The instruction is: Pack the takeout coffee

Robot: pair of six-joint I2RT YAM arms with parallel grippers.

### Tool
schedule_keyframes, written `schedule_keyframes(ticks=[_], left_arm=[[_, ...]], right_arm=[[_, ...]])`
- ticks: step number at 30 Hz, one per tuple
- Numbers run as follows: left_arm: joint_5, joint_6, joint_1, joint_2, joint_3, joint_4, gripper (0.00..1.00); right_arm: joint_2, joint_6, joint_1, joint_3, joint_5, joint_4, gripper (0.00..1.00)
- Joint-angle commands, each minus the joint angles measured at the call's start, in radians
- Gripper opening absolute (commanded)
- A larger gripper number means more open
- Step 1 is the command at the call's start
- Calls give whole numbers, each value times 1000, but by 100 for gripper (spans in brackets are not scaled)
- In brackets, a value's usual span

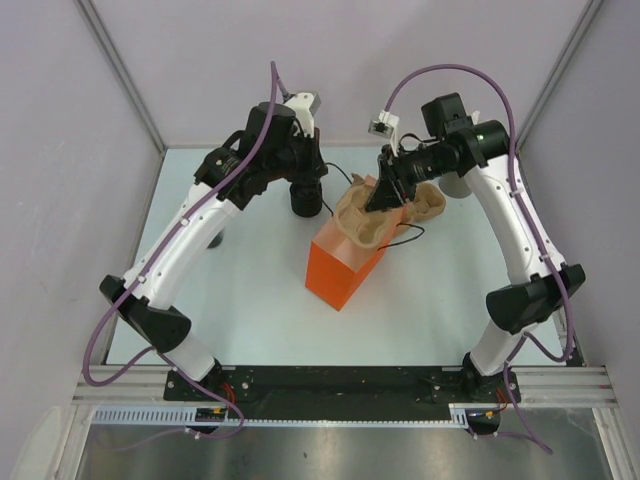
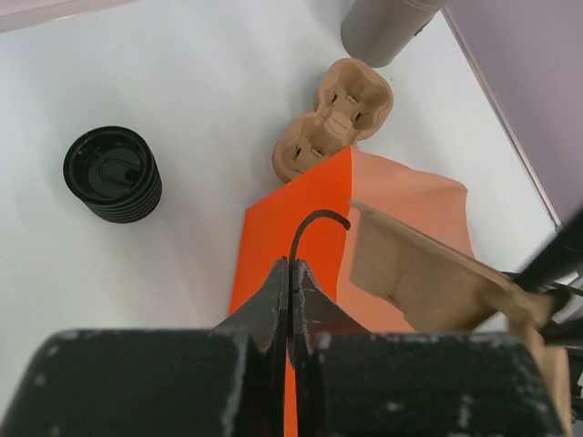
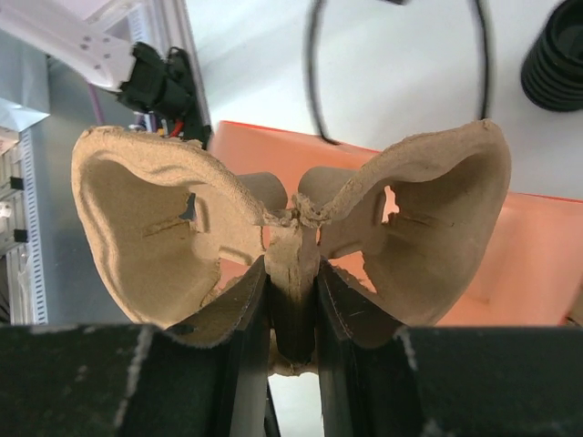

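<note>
The left gripper (image 2: 289,264) is clenched on the thin black cord handle (image 2: 308,221) of the orange bag (image 1: 340,270), likely steadying its mouth. The right gripper (image 3: 291,273) pinches the centre rib of a tan moulded-pulp cup carrier (image 3: 428,209) at that mouth — probably to seat it. The black ribbed takeout cup (image 2: 112,175) stands on the table (image 1: 260,300) at the bag's eleven o'clock, half under the left arm (image 1: 200,220) — its lid is hard to make out, and the carrier hides the bag's inside.

pale lilac walls (image 1: 330,50) enclose a white table (image 1: 260,315) (metal corner posts (image 1: 121,75)); lighting seems even, diffuse.
</note>
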Motion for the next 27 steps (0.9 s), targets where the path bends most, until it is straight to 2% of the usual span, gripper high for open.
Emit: schedule_keyframes(ticks=[1, 8, 27], left_arm=[[2, 5, 6, -34, 1, 31, 0], [-6, 9, 4, -38, -5, 38, 0], [-3, 12, 3, -3, 22, 42, 0]], right_arm=[[70, 42, 7, 89, 90, -70, 27], [118, 108, 22, 121, 290, -44, 27], [113, 89, 140, 18, 558, -22, 27]])
